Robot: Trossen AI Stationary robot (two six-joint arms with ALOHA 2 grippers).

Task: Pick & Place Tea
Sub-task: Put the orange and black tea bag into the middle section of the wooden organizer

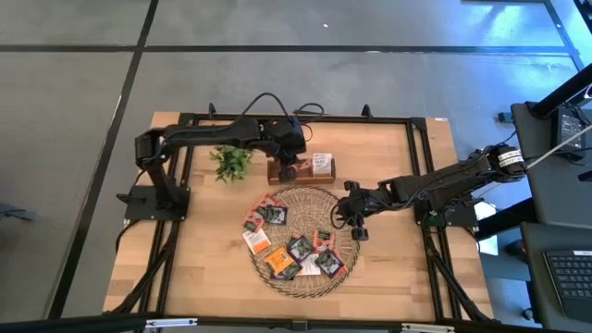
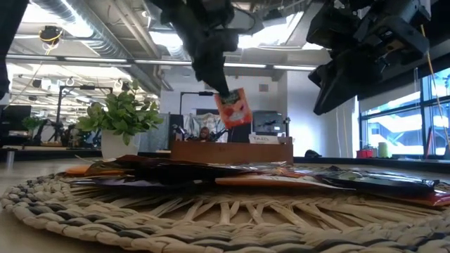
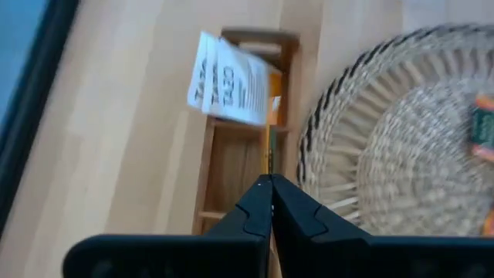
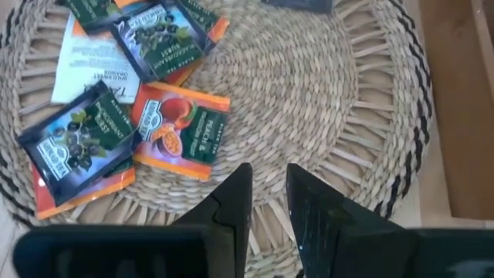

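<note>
1. High view: the left gripper (image 1: 289, 172) hangs over the near edge of the wooden box (image 1: 302, 168) at the far middle of the desk (image 1: 203, 259), next to the small green plant (image 1: 231, 162). White sachets (image 1: 321, 164) already stand in the box's right part. The right gripper (image 1: 355, 225) hovers over the right rim of the round woven tray (image 1: 301, 283), where most of the tea sachets (image 1: 298, 248) lie in a loose heap.

2. Low view: the left gripper's fingers are pressed together on the top corner of an orange sachet (image 2: 233, 107), which dangles above the box (image 2: 232, 150). To do this step well, I judge the sachet should be lowered until its lower edge sits inside a compartment before letting go, so that it stands rather than tipping over the wall. No print on it can be read here.

3. Left wrist view: the fingertips (image 3: 272, 202) meet on the sachet's thin edge (image 3: 268, 150), right above the box's partitions (image 3: 231, 174). A white sachet (image 3: 229, 80) in the far compartment carries dark print that looks like "TAZO".

4. Right wrist view: the right gripper (image 4: 268, 193) is slightly spread and holds nothing, poised over bare weave near an orange sachet (image 4: 179, 123) whose label reads "PEACH &". The dark sachets (image 4: 158, 35) show berries; a white one (image 4: 81, 73) reads partly "SWEET ORANGE".
</note>
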